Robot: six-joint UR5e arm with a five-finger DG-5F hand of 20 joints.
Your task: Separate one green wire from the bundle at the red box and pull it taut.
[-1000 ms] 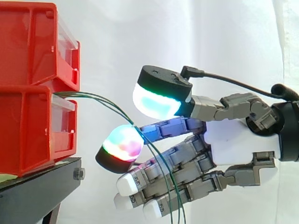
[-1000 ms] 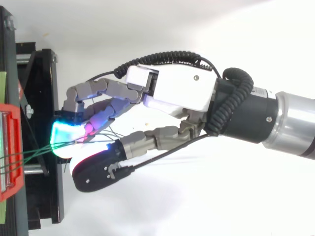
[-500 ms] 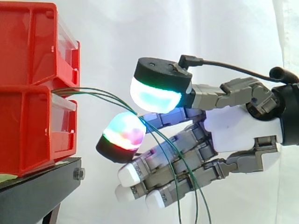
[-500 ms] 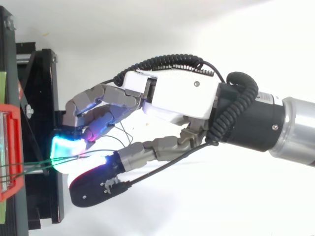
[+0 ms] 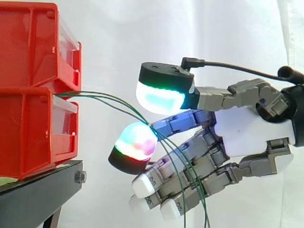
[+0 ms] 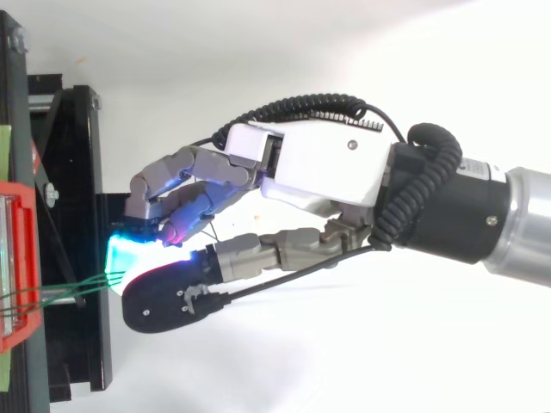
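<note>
Where the two stacked red bins (image 5: 33, 90) are carried on the black stand (image 5: 40, 192) at the left of the side view, the green wires (image 5: 85, 94) are seen to issue from the gap between the upper and the lower bin. From there they are led rightward in a shallow arc to the glowing pads (image 5: 159, 97), where they are gathered to one spot before being let fall across the lower fingers. They are not yet pinched there between the thumb and the finger below it, the remaining fingers being left loosely extended underneath. Whether a single wire or the whole bundle will be clamped cannot be told, since at least two strands are seen running past the open pads together. Compared with a second ago, the hand (image 5: 247, 137) has been drawn off to the right, away from the bins, and the span of wire between bin and pads has been lengthened and flattened. The same retreat is shown from above, where the pads have been carried slightly to the right but still overlap the stand's edge and the wires (image 6: 69, 290) are stretched in a narrow fan from the red bin (image 6: 17, 258). Slack is judged to be still left, since a curve is kept, so the pull is not yet begun and separation of one wire remains unconfirmed.
</note>
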